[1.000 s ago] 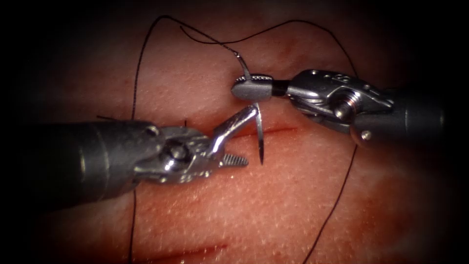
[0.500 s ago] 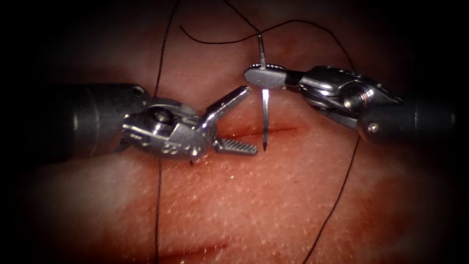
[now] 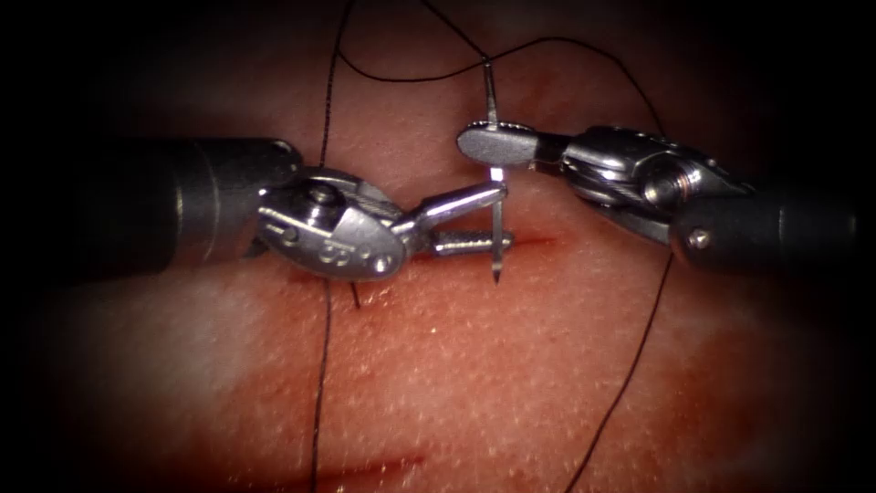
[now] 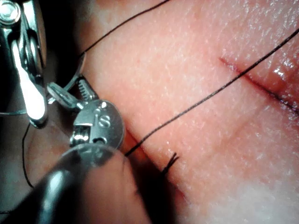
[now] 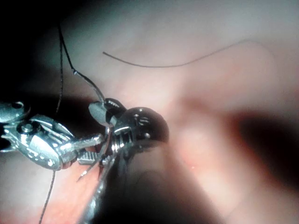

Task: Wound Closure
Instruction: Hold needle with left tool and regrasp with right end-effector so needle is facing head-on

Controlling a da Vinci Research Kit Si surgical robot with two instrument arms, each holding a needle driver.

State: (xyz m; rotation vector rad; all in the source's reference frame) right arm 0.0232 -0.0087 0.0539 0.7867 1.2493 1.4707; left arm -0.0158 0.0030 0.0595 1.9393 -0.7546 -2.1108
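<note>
Needle hanging clear above the cut, between both tools.
The right tool (image 3: pixel 497 144) is clamping the needle (image 3: pixel 495 196) near its thread end; the left tool (image 3: pixel 493 217) is straddling the shaft, jaws parted; tip off the tissue (image 3: pixel 511 365).

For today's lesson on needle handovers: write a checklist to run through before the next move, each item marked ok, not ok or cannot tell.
1. Right tool shut on the needle near its thread end: ok.
2. Left tool open around the needle's lower part, not clamped: ok.
3. Needle tip free above the cut, out of the tissue: ok.
4. Thread clear of both tools: cannot tell.
</note>
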